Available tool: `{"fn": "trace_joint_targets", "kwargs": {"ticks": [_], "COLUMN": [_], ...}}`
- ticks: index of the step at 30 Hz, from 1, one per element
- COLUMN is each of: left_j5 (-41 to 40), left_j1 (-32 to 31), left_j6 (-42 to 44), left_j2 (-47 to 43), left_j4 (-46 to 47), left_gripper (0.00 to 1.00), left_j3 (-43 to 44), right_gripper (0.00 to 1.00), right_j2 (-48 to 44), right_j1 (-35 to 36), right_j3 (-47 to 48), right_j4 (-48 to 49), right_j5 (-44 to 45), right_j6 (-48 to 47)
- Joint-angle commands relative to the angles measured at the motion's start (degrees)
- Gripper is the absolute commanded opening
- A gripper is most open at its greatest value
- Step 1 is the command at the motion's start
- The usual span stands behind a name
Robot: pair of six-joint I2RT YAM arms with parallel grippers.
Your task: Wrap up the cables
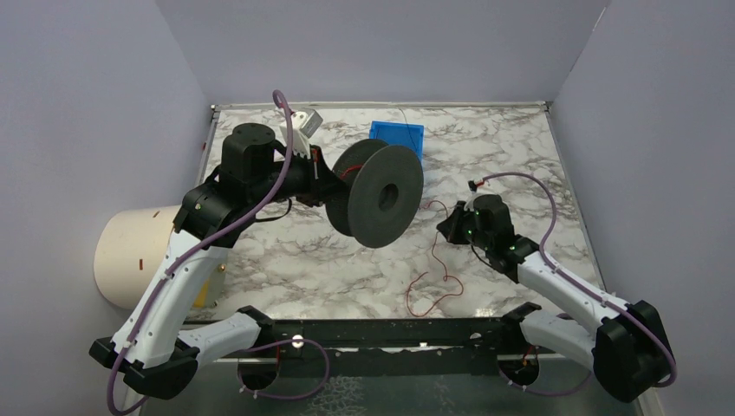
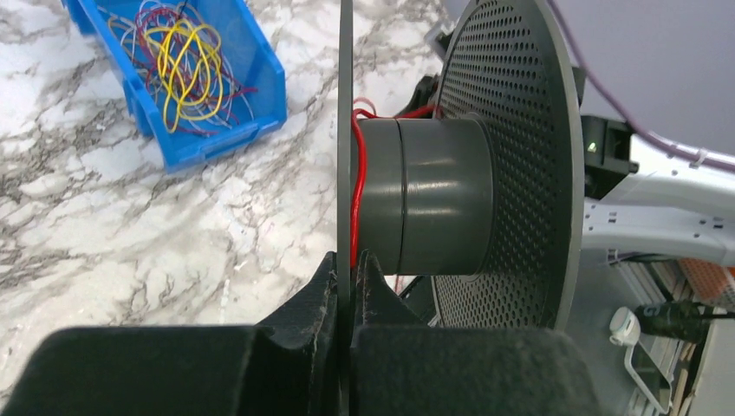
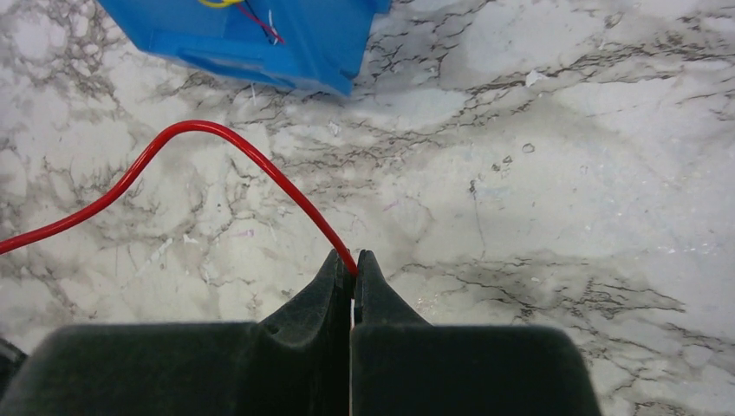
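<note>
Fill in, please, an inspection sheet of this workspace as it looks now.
Surface: marble-patterned table.
Job's things: red cable partly wound on the spool, loose end curling on the table; yellow, red and purple cables in the blue bin.
Clutter: cream cylinder off the table's left edge.
Pincers: left pincer shut on the spool's flange; right pincer shut on the red cable.
Cables: mauve hoses run along both arms.
Surroundings: plain lilac walls.

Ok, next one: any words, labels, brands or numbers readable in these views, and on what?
No text can be read in any view.
The blue bin and the dark grey spool show no print.
Small dark marks on the cream cylinder: too small to read.
</note>
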Motion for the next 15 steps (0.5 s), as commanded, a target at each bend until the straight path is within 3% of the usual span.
{"fn": "trace_joint_targets", "kwargs": {"ticks": [1,6,15], "left_j5": [-1.03,-5.30,-12.16], "left_j1": [-0.13,-0.13,-0.13], "left_j6": [-5.23,-8.49,-12.83], "left_j2": [-1.98,-2.39,-4.05], "left_j4": [10.85,14.15,18.58], "left_gripper": [0.00,0.00,0.00], "left_j3": [0.31,-0.64,-2.66], "right_gripper": [0.01,0.01,0.01], "right_j2": [-1.16,-1.59,0.79], "right_j1": [-0.16,1.48,14.58], "right_j3": [-1.32,-2.17,0.61], "right_j4": [1.28,3.16,3.51], "right_j5": [-5.64,-9.86,-2.53], "right_j6": [0.65,2.16,5.45]}}
